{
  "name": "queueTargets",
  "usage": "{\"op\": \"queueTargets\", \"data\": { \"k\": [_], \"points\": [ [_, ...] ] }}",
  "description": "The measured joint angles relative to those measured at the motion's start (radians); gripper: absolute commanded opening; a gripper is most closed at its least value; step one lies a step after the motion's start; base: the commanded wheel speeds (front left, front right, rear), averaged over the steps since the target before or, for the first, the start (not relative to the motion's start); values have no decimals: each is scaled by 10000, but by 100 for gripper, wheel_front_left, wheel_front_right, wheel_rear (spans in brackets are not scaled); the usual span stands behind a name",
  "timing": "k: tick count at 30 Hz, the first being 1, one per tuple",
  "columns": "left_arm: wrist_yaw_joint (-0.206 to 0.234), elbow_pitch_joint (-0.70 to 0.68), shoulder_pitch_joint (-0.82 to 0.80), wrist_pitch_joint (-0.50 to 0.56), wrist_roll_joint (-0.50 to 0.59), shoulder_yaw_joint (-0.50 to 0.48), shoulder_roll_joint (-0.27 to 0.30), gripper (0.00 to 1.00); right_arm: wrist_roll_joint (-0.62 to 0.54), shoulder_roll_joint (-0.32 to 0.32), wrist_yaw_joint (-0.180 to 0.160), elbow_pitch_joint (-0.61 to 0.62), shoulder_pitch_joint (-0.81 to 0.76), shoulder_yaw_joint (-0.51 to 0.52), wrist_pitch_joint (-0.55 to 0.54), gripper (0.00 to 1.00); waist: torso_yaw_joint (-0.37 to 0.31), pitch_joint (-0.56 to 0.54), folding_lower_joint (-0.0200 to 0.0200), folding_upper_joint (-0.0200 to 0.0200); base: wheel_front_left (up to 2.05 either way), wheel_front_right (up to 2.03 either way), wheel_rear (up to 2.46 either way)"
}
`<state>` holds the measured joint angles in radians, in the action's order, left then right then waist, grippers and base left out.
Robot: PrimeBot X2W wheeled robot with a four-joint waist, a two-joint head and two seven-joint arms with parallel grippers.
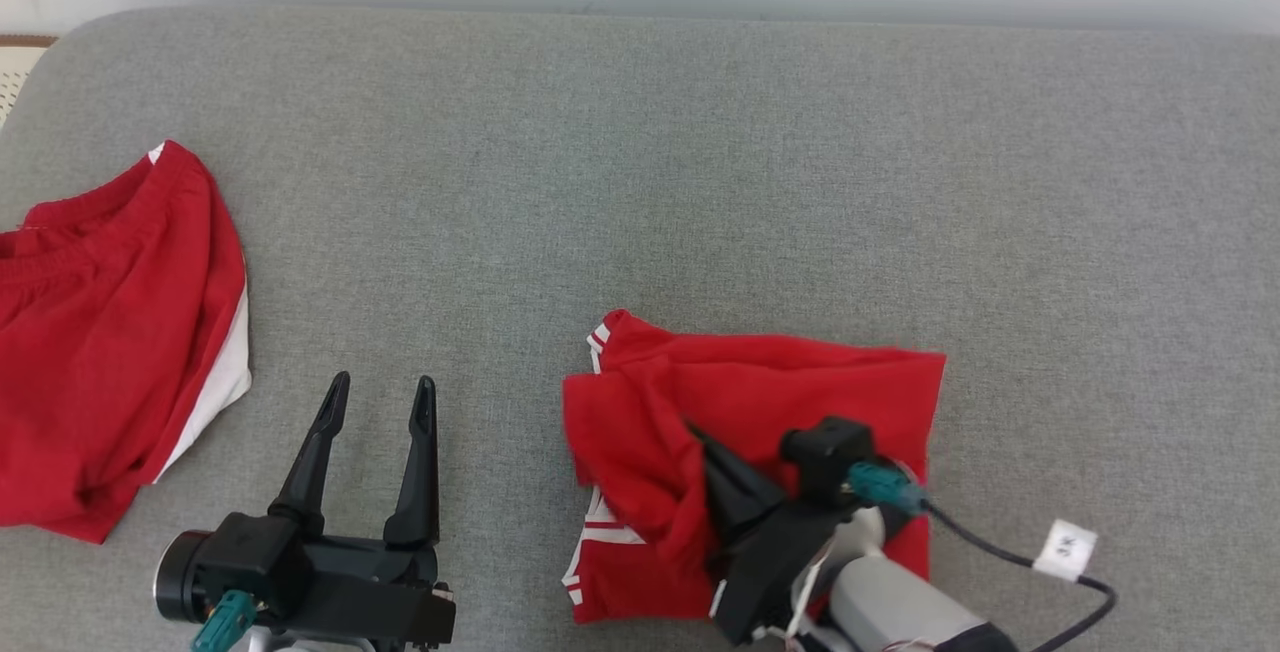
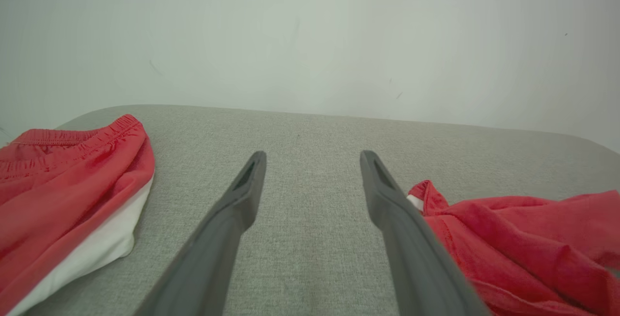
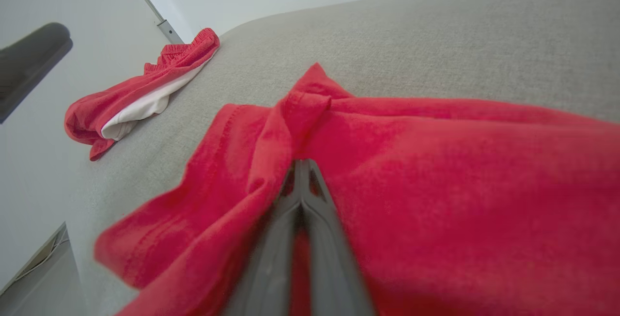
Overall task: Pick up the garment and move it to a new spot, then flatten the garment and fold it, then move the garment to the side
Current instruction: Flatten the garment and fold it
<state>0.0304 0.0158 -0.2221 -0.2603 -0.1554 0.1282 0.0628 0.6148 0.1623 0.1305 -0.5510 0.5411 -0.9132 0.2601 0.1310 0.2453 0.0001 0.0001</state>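
Far left on the grey table (image 1: 700, 152): red shorts (image 1: 100, 352) with a white panel, loosely heaped, cut off by the head view's edge. Next, left pincer (image 1: 383, 387): jaws wide apart, nothing in them, over bare table between shorts and garment, touching neither. Garment (image 1: 800, 387), red with white trim, lies crumpled centre-right, low in head view. Right pincer (image 1: 700, 437) is fully closed, tips pinching a raised fold on the garment's left part, with cloth bunched around the fingers. Cable (image 1: 1000, 552) with a white tag (image 1: 1065, 549) trails right.
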Motion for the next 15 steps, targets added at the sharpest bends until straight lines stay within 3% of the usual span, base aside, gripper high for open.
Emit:
{"op": "queueTargets", "data": {
  "k": [9, 15],
  "points": [
    [-31, -27, -29, 0, 0, -13, -33, 100, 483, -301, -2, -188, 185, -1106, 44, 0, -22, 45, 0, -1, 0, 0, 0],
    [-35, -15, -26, 0, -12, -29, -52, 100, 307, -370, 0, -424, 146, -324, 42, 0, -49, 10, 0, 0, 0, 0, 0]
  ]
}}
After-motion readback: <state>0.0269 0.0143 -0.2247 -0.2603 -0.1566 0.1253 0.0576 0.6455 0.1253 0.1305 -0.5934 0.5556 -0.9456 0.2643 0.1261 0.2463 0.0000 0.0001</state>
